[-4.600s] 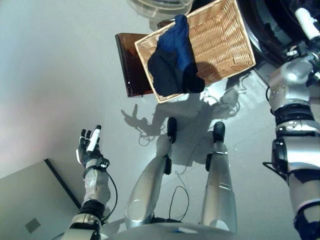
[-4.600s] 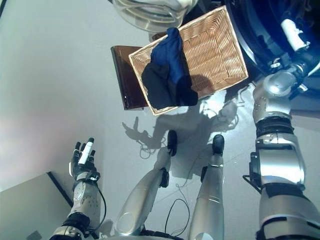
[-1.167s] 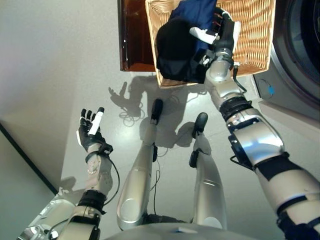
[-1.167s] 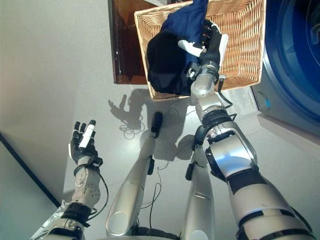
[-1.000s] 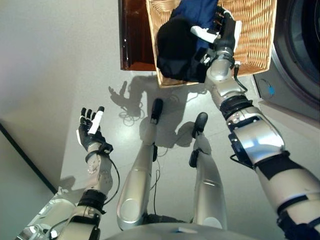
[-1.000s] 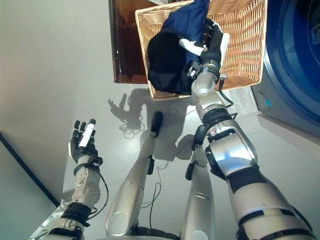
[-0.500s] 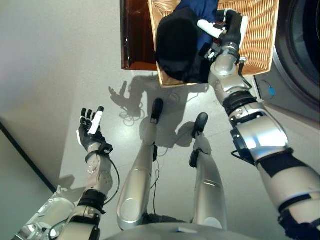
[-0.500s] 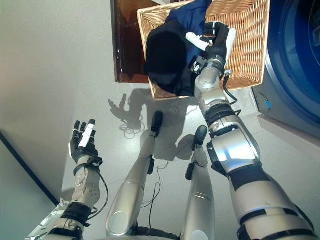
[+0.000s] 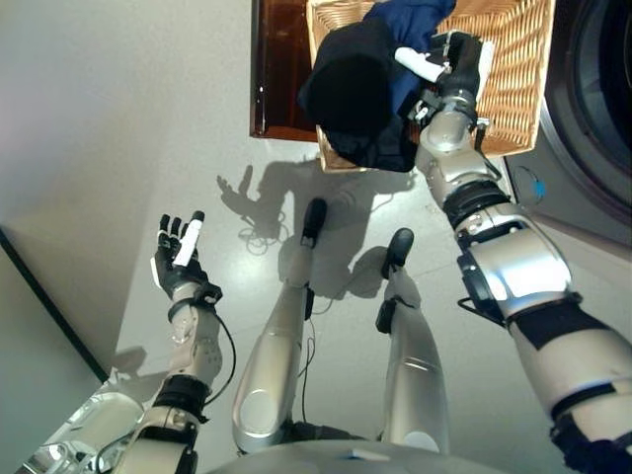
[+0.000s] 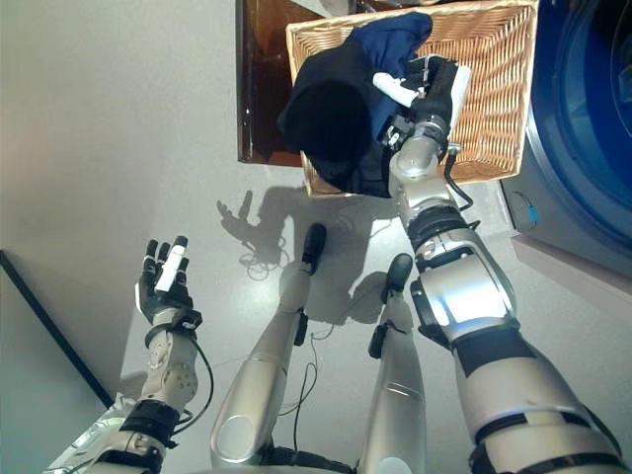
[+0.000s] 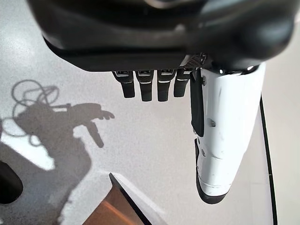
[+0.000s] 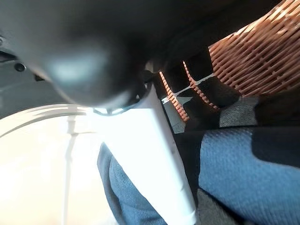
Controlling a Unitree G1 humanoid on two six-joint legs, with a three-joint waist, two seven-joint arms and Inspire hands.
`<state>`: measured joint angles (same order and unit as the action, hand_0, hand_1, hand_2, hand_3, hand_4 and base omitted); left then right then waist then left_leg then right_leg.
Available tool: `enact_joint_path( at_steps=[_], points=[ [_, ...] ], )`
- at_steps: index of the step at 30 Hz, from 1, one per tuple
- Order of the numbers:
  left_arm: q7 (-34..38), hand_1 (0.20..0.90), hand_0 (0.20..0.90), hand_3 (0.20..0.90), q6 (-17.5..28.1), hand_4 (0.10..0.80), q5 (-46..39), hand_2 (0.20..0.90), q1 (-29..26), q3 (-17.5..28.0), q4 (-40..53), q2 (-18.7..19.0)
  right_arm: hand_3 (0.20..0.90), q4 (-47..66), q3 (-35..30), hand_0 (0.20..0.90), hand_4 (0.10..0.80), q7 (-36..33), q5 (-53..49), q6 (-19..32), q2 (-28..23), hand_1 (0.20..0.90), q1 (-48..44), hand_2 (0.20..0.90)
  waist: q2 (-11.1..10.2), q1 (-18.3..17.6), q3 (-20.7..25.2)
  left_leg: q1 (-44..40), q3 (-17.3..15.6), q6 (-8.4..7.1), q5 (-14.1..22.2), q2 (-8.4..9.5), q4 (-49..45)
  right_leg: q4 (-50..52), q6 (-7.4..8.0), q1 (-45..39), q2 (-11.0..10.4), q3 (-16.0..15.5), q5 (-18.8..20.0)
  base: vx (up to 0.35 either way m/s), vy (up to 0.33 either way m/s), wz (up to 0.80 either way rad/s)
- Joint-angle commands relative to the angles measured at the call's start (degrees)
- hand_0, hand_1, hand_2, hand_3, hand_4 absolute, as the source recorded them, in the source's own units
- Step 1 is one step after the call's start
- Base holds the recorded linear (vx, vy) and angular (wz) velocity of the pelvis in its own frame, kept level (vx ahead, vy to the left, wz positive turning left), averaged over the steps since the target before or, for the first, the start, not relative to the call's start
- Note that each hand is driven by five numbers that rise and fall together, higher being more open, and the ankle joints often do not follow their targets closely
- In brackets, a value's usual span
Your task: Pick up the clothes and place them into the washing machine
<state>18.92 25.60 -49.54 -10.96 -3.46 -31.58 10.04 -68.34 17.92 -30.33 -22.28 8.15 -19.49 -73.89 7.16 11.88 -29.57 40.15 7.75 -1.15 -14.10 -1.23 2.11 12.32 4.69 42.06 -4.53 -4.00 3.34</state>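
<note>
A shallow wicker basket (image 9: 513, 69) rests on a low dark brown box (image 9: 281, 69). It holds a black garment (image 9: 351, 94) that hangs over the near rim, and a blue garment (image 9: 410, 20) behind it. My right hand (image 9: 452, 61) reaches into the basket beside the clothes. Its fingers are curled over the wicker and its white thumb (image 12: 159, 154) lies across the blue cloth (image 12: 243, 164). My left hand (image 9: 176, 265) is open and empty, held low over the floor, and it also shows in the left wrist view (image 11: 154, 84).
The washing machine (image 10: 592, 109), with its round blue-dark drum opening, stands right of the basket. A dark panel edge (image 9: 49, 306) runs along the floor at the lower left. Grey floor lies between the box and my left hand.
The view has shifted a little. My right hand has moved from the right side into the basket, and the black garment now bulges more toward the left. My left hand has moved a little.
</note>
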Motion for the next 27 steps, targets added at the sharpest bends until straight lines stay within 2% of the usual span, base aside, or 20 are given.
enact_joint_path(
  at_steps=[1,7,19,27],
  points=[
    [0.86,0.9,0.9,0.9,5.08,0.8,-0.58,0.9,1.54,1.32,-0.18,4.48,0.2,7.14,0.35,0.2,0.3,-1.56,-0.69,4.46,-0.57,0.2,-1.77,0.2,0.31,0.61,-0.22,-4.22,-2.28,-2.94,2.77,2.82,2.89,1.48,0.74,-3.9,-0.11,3.18,-4.67,0.015,-0.01,-0.03],
    [0.39,0.9,0.9,0.9,4.56,0.8,-0.99,0.9,1.84,1.47,-2.94,3.72,0.2,11.84,-1.17,0.2,0.3,-1.72,-1.19,5.62,-2.11,0.2,2.1,0.2,-0.4,-0.36,1.08,-5.96,-2.73,-2.9,3.2,2.63,2.89,1.05,0.71,-5.58,-0.03,3.47,-4.76,0.0,0.0,0.0],
    [-0.03,0.9,0.9,0.9,4.22,0.8,-1.42,0.9,2.23,1.99,-5.07,2.59,0.2,19.92,-5.87,0.2,0.3,-1.65,-5.3,9.34,-1.95,0.2,12.14,0.2,-0.89,-1.68,3.09,-8.76,-3.45,-2.67,4.05,2.63,2.89,0.29,0.66,-8.42,0.03,3.8,-4.74,0.002,-0.001,-0.01],
    [-0.95,0.9,0.9,0.9,3.43,0.8,-2.38,0.9,2.84,1.65,-6.56,1.47,0.2,24.97,-10.47,0.2,0.3,4.1,-20.45,14.84,1.09,0.2,19.34,0.2,-0.81,-2.33,4.44,-10.97,-3.98,-2.45,4.76,2.6,2.89,-0.51,0.61,-10.51,-0.11,4.48,-4.74,0.014,-0.002,-0.06]
  ],
)
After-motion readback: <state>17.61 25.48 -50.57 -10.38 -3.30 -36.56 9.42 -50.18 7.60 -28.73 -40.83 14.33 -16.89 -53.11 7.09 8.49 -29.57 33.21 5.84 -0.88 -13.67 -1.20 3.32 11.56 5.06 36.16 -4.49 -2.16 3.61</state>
